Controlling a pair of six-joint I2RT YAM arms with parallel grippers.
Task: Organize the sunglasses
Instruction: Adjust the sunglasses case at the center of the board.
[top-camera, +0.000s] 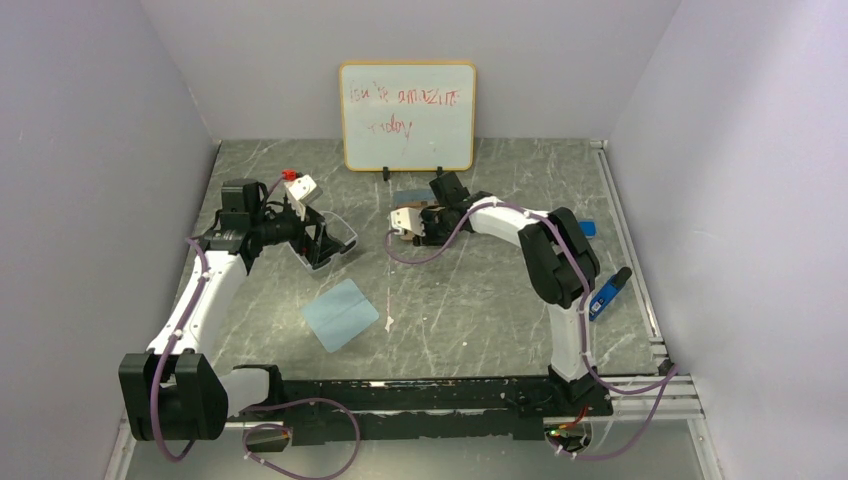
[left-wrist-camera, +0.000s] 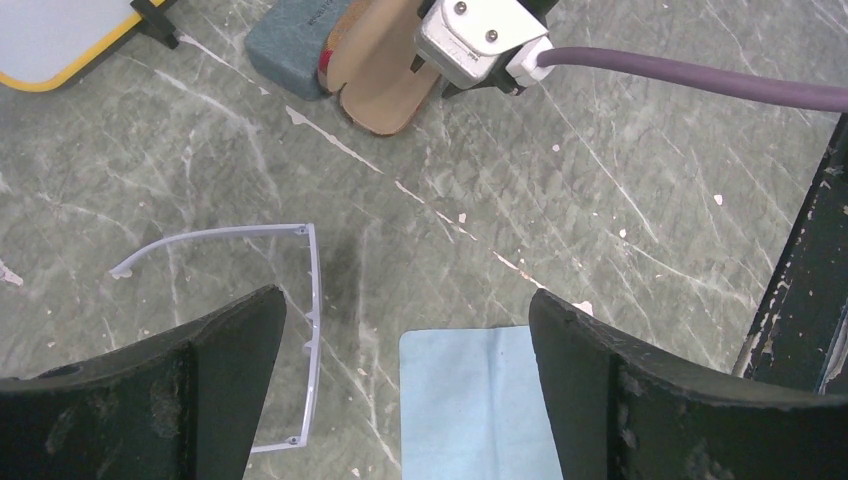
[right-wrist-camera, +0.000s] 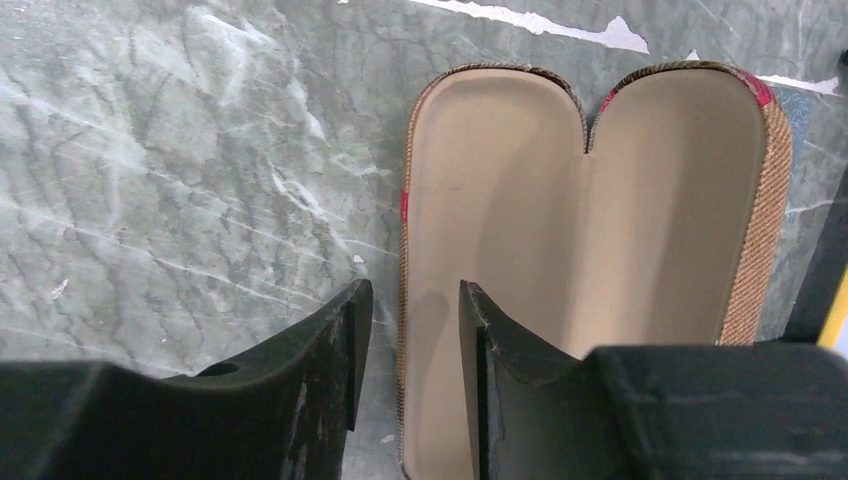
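Note:
The white-framed sunglasses (top-camera: 338, 240) lie on the table at the left, with both temples unfolded. In the left wrist view their frame (left-wrist-camera: 314, 300) runs beside and partly under my left finger. My left gripper (left-wrist-camera: 405, 300) is wide open above them and holds nothing; it also shows in the top view (top-camera: 322, 243). My right gripper (right-wrist-camera: 412, 290) is slightly open. Its jaws stand either side of the left rim of the open plaid case (right-wrist-camera: 560, 230), with a gap on both sides. From above the right gripper (top-camera: 402, 228) hovers at that case (top-camera: 404, 218). The brown-framed pair is out of view.
A grey-blue case (top-camera: 410, 197) lies behind the plaid case, also in the left wrist view (left-wrist-camera: 295, 45). A light-blue cloth (top-camera: 340, 313) lies in the near middle, below my left jaws (left-wrist-camera: 480, 400). A whiteboard (top-camera: 407, 115) stands at the back. Blue items (top-camera: 605, 293) lie by the right edge.

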